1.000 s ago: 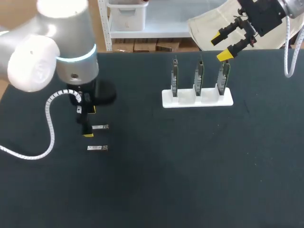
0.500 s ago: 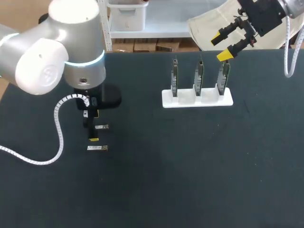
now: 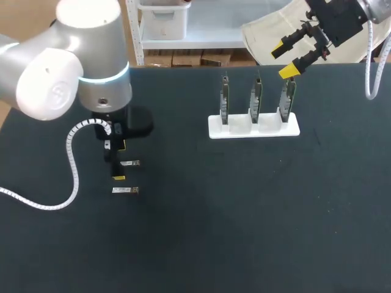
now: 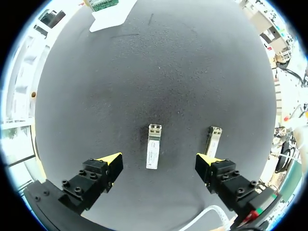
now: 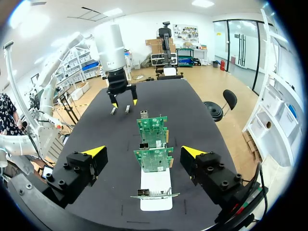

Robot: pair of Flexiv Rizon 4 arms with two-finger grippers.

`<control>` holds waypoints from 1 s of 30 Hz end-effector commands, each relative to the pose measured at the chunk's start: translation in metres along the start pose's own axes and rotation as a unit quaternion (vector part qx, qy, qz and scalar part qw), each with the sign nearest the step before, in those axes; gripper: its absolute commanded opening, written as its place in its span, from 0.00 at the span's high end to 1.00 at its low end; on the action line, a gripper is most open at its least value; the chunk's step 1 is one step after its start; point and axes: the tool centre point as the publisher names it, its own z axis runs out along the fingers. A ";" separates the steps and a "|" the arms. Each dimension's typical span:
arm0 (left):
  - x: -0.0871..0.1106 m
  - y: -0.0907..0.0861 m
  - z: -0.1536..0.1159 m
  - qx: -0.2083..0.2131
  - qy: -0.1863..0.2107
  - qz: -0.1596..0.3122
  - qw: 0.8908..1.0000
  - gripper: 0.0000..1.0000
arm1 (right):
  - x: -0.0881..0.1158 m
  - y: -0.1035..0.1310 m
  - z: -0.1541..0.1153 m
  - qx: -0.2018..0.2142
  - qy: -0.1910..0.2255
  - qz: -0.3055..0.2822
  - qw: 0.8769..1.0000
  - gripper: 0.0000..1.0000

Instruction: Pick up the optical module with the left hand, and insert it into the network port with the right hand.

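We find the left tool over the left of the table, fingers apart. One module lies flat between its yellow tips, touching neither, and a second module lies just by one fingertip. We judge the step in hand to be the grasp: descend straight, keep the module centred, close across its long sides, and set that fingertip down clear of the second module. The right tool, likewise apart and holding nothing, hangs at the far right above the boards in their white rack.
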 end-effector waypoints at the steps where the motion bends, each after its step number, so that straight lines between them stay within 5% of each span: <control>1: -0.001 0.005 0.005 0.014 -0.010 -0.001 1.000 0.00 | 0.001 0.002 0.000 0.002 -0.001 -0.001 1.000 0.00; 30: -0.003 0.001 0.012 0.027 -0.008 -0.004 1.000 0.00 | 0.001 0.002 0.000 0.002 -0.001 -0.001 1.000 0.00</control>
